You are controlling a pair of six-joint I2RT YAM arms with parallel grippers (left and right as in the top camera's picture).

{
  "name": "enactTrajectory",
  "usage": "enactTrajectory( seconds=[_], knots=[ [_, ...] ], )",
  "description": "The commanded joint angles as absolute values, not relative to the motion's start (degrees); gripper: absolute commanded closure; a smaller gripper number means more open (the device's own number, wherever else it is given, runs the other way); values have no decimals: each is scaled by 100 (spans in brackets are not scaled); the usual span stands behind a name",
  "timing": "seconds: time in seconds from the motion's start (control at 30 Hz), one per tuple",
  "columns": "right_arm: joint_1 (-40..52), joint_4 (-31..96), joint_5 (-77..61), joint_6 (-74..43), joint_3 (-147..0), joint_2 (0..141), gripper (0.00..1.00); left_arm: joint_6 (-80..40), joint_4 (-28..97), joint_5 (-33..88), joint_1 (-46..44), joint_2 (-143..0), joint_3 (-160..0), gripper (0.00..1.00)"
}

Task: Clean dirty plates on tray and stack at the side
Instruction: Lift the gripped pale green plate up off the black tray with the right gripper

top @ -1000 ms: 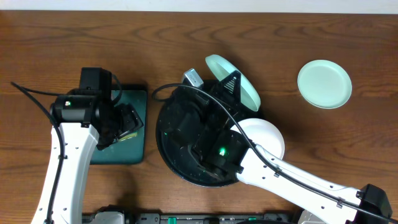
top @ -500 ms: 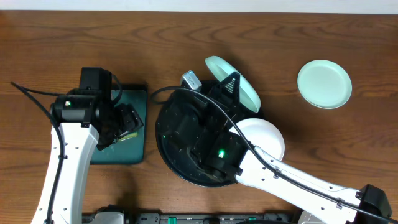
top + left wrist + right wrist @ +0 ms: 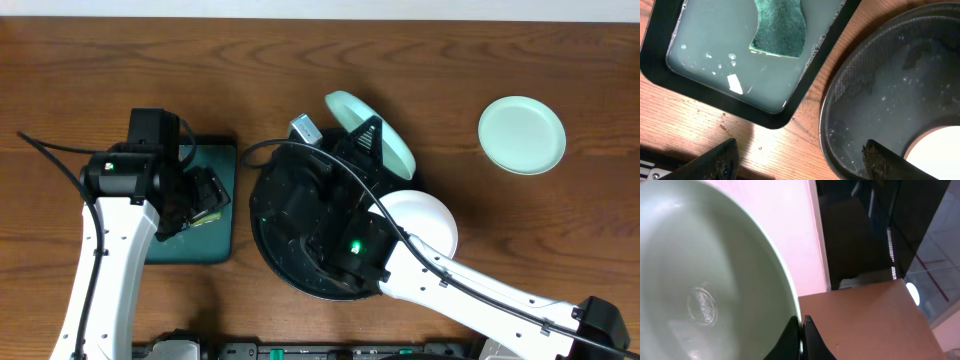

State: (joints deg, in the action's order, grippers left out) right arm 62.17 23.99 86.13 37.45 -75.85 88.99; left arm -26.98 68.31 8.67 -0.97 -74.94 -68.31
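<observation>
Spanning the overhead view, the wooden table (image 3: pixel 500 40) carries both arms and all the dishes. The right arm (image 3: pixel 470 290) reaches in from the lower right across the round black tray (image 3: pixel 256 225), which sits at the table's middle with cloudy water in it. The left arm (image 3: pixel 100 270) hangs over the rectangular tray (image 3: pixel 215 230) just beside it, where a green sponge (image 3: pixel 779 25) lies in soapy water. One mint-green plate (image 3: pixel 395 135) is held tilted in the air, high above the round tray's far right rim. A white plate (image 3: pixel 430 220) lies at the tray's right edge, partly under the right arm. A second mint-green plate (image 3: pixel 521 135) rests flat, well apart to the right. The right gripper (image 3: pixel 801 330) is pinched tight on the tilted plate's rim. The left gripper (image 3: pixel 800 160) has its fingers spread wide, holding nothing.
</observation>
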Motion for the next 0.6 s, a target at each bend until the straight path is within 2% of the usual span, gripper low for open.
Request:
enactTrajectory(
  seconds=[0.0,0.1,0.2,0.4,0.57],
  knots=[
    [6217,2303,9028,3540,-7605,8840,99,-2663,6855,834,-110,-7485,-6814,20],
    [6187,2368,8261,3369,-7605,8842,99,-2641,6829,834,-110,-7485,-6814,20],
    [6198,2362,8517,3258,-7605,8884,99,-2641,6823,836,-110,-7485,-6814,20],
    [6062,2585,7747,2432,-7605,8903,99,-2641,6851,836,-110,-7485,-6814,20],
    [5384,3605,5109,351,-7605,8906,99,-2644,6851,836,-110,-7485,-6814,20]
  ],
)
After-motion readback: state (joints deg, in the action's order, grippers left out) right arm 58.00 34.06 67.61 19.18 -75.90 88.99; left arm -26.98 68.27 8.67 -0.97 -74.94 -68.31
